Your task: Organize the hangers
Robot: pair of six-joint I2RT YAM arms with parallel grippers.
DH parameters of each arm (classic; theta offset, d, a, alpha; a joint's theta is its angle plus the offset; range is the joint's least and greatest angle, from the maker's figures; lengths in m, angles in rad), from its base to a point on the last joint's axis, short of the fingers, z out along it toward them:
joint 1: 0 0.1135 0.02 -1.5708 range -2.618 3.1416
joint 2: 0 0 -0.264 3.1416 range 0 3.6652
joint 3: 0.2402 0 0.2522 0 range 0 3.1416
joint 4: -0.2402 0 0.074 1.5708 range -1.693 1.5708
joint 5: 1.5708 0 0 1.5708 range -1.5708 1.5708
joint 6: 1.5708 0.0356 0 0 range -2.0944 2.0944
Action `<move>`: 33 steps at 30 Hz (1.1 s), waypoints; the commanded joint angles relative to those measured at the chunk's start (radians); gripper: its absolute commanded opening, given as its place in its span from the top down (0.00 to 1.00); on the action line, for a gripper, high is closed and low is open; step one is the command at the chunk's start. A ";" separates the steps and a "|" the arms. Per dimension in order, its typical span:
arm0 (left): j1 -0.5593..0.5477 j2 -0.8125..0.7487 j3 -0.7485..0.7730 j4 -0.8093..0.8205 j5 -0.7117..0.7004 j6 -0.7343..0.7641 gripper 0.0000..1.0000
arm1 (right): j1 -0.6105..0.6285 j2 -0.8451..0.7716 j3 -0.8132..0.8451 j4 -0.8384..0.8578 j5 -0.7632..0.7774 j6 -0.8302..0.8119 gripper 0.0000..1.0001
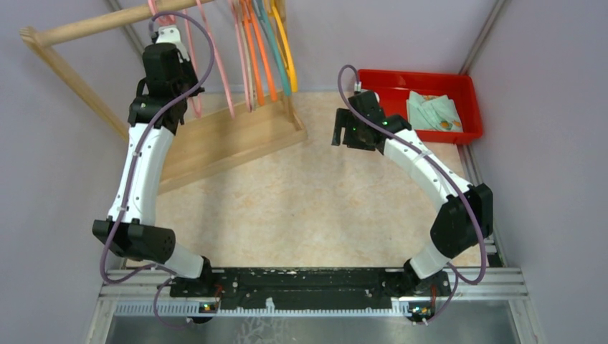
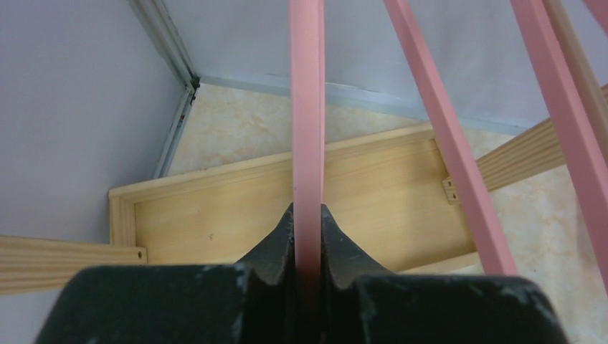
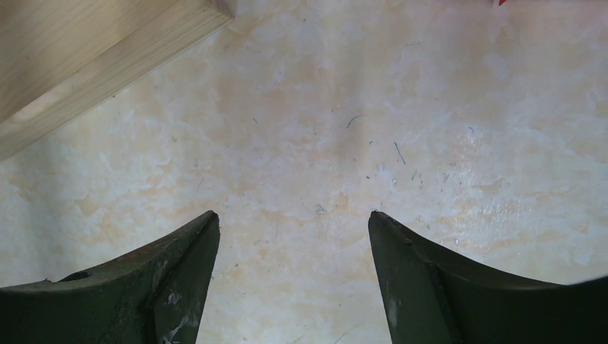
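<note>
Several hangers hang from the wooden rack's pole [image 1: 107, 23] at the back: pink ones [image 1: 222, 72] on the left, then orange [image 1: 262, 57], teal [image 1: 276, 57] and yellow [image 1: 287, 50]. My left gripper [image 1: 168, 36] is raised at the pole and is shut on the bar of a pink hanger [image 2: 307, 107], which runs straight up between its fingers [image 2: 276, 236]. Other pink bars [image 2: 444, 129] hang to its right. My right gripper [image 3: 294, 222] [image 1: 344, 129] is open and empty above bare table, right of the rack.
The rack's wooden base frame [image 1: 229, 136] lies on the beige table under the hangers; its corner shows in the right wrist view [image 3: 86, 64]. A red bin [image 1: 401, 86] with a light green cloth [image 1: 434, 111] stands at the back right. Grey walls close in on both sides.
</note>
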 commanded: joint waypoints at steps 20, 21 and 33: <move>0.048 -0.009 -0.133 -0.046 0.139 -0.052 0.60 | -0.025 -0.005 0.031 0.011 -0.009 -0.018 0.24; 0.047 -0.017 -0.145 -0.044 0.146 -0.050 0.61 | -0.025 -0.005 0.030 0.010 -0.011 -0.019 0.24; 0.049 -0.178 -0.240 -0.014 0.205 -0.005 0.00 | -0.025 -0.083 -0.064 0.060 -0.015 -0.052 0.01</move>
